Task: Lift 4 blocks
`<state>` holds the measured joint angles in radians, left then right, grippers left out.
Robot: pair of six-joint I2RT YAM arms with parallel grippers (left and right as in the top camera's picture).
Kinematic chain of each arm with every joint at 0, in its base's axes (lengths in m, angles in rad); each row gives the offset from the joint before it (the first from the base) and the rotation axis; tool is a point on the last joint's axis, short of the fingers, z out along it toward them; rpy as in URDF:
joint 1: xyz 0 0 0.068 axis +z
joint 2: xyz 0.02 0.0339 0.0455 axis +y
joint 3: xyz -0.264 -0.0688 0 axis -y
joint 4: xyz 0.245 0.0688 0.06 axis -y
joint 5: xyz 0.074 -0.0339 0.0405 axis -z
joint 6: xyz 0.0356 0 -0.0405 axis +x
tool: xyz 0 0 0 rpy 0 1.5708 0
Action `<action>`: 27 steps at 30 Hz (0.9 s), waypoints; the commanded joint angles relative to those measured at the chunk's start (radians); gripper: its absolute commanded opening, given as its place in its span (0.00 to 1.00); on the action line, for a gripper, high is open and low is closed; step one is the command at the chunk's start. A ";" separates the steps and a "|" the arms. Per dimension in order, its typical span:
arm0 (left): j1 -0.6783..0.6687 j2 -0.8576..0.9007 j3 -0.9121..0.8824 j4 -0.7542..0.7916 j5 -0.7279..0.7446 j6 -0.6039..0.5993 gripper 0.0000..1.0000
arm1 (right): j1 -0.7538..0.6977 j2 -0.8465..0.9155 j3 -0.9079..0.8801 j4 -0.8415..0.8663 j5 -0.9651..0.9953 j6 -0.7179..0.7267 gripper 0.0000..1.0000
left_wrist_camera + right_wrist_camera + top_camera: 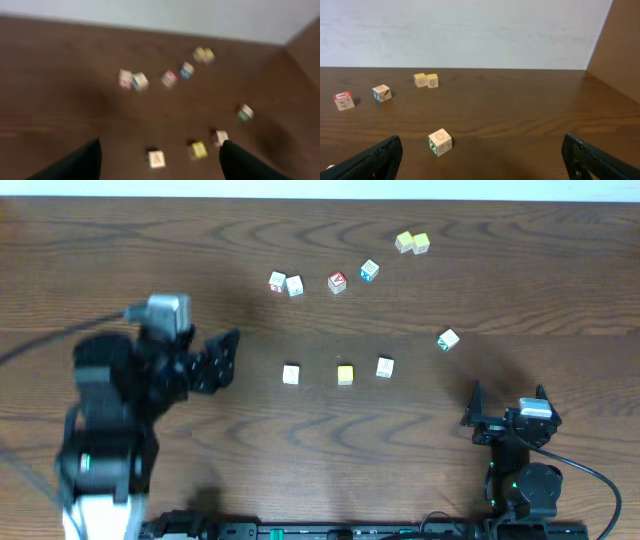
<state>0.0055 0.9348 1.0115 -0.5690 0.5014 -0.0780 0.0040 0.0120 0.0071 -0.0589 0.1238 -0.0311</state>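
Observation:
Three small blocks lie in a row mid-table: a cream one [291, 374], a yellow-faced one [345, 374] and another cream one [385, 367]. A fourth cream block with green marks [448, 339] lies off to the right. My left gripper [228, 358] hovers open, left of the row, holding nothing. The blurred left wrist view shows the cream block [156, 159], the yellow one [199, 149], the third [220, 136] and the green-marked one [245, 112] ahead of the left gripper [161, 144]. My right gripper [508, 398] stands open near the front edge. The green-marked block [440, 142] lies ahead of the right gripper [481, 145], towards its left finger.
Farther back lie a red-faced cube [337, 281], a blue-faced cube [369, 271], two pale cubes [285, 283] side by side and a yellowish pair [412, 243]. A pale wall runs behind the table's far edge [470, 68].

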 commanded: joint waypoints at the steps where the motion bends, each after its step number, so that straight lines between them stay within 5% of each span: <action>1: 0.002 0.118 0.038 -0.023 0.109 0.010 0.76 | -0.012 -0.005 -0.002 -0.005 -0.001 -0.008 0.99; 5: -0.018 0.226 0.084 -0.139 0.044 -0.031 0.76 | -0.012 -0.005 -0.002 -0.005 -0.001 -0.008 0.99; 9: -0.118 0.344 0.160 -0.304 -0.200 -0.151 0.76 | -0.012 -0.005 -0.002 -0.005 -0.001 -0.008 0.99; 18: -0.338 0.547 0.159 -0.301 -0.353 -0.242 0.76 | -0.012 -0.005 -0.002 -0.005 -0.001 -0.008 0.99; 27: -0.357 0.734 0.159 -0.280 -0.379 -0.242 0.76 | -0.012 -0.005 -0.002 -0.005 -0.001 -0.008 0.99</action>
<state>-0.3508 1.6337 1.1515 -0.8543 0.1535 -0.3080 0.0040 0.0120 0.0071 -0.0593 0.1238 -0.0311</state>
